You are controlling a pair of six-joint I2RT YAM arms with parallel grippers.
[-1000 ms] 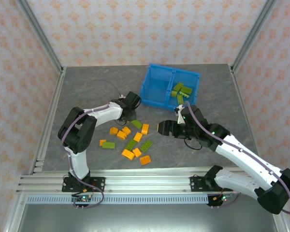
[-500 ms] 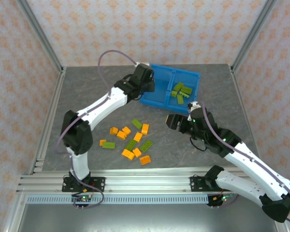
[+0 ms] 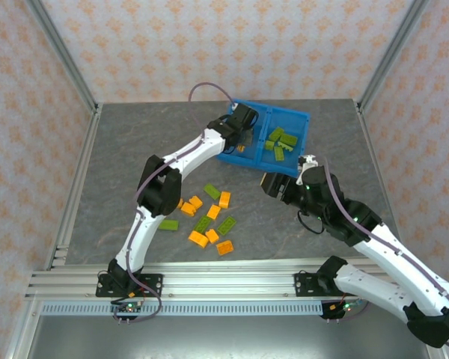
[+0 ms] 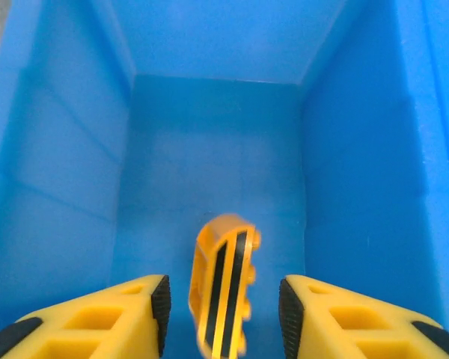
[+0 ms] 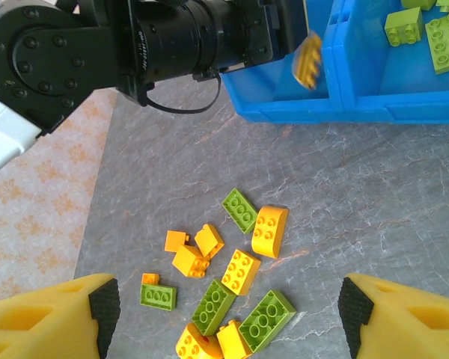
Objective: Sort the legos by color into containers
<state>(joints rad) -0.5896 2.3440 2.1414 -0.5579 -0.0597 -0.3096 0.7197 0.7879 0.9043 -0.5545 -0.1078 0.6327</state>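
From above, we saw the left gripper (image 3: 243, 129) over the left compartment of the blue bin (image 3: 284, 110). Green bricks (image 3: 280, 140) lay in the right compartment, and mixed bricks (image 3: 209, 217) lay loose on the table (image 3: 135, 142). At the left wrist, its fingers (image 4: 146, 314) stood apart, with an orange brick (image 4: 223, 288) free between them above the compartment floor. At the right wrist, the right gripper (image 5: 228, 303) hung wide open and empty above the loose bricks.

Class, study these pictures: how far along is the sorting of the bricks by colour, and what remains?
Done: several green bricks lie in the right compartment. In hand: the left gripper, jaws open over the left compartment, is letting go an orange brick. Left: a dozen or so orange and green loose bricks on the table; the right gripper hangs open near them.
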